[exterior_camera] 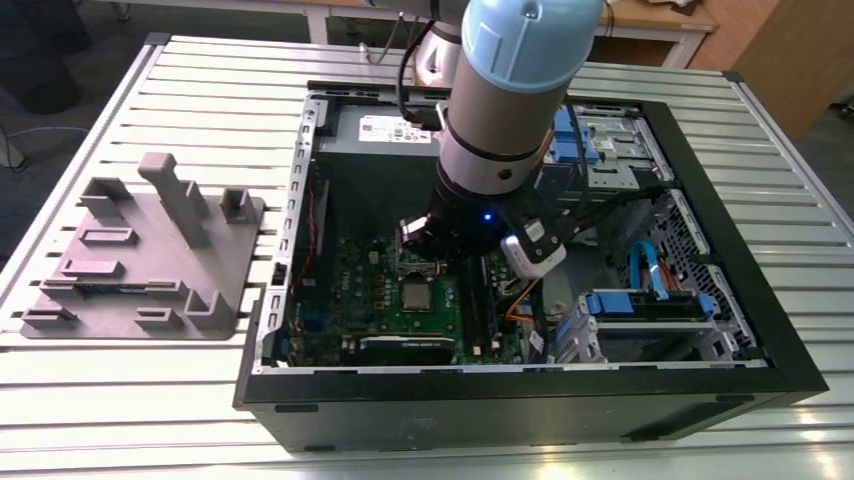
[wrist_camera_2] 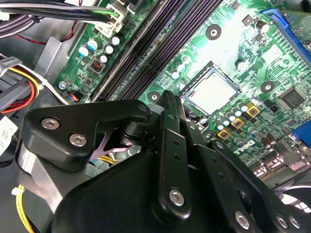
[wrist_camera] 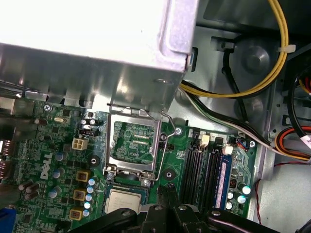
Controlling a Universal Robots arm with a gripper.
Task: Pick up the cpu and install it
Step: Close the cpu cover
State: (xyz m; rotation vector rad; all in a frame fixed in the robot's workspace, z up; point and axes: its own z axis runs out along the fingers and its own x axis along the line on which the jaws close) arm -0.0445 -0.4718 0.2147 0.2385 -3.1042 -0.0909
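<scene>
1. The gripper (wrist_camera_2: pixel 167 97) is pinched narrow: in both wrist views its fingers run together to 1 point with nothing between them, so it carries no part. It hangs low over the motherboard (exterior_camera: pixel 360 290), just beside the socket.
2. The cpu (wrist_camera_2: pixel 212 92) lies flat in the socket, silvery top up and square to the socket's edges, apart from the gripper. From how it sits, I judge it already set into place rather than waiting to be picked.
3. The metal socket frame (wrist_camera: pixel 133 145) stands hinged open on the gripper's side of the chip, with its wire lever swung out. This leaves the chip uncovered and reachable from above.
4. The dark memory slots (wrist_camera_2: pixel 160 43) run alongside the socket, close to where the fingers hang.
5. Yellow cables (wrist_camera: pixel 277 63) curve along the case floor, well apart from the socket.
6. The open computer case (exterior_camera: pixel 534 410) lies on its side on the slatted table (exterior_camera: pixel 107 400), so the board faces up toward the arm. A grey parts fixture (exterior_camera: pixel 147 250) sits at the exterior view's left.
</scene>
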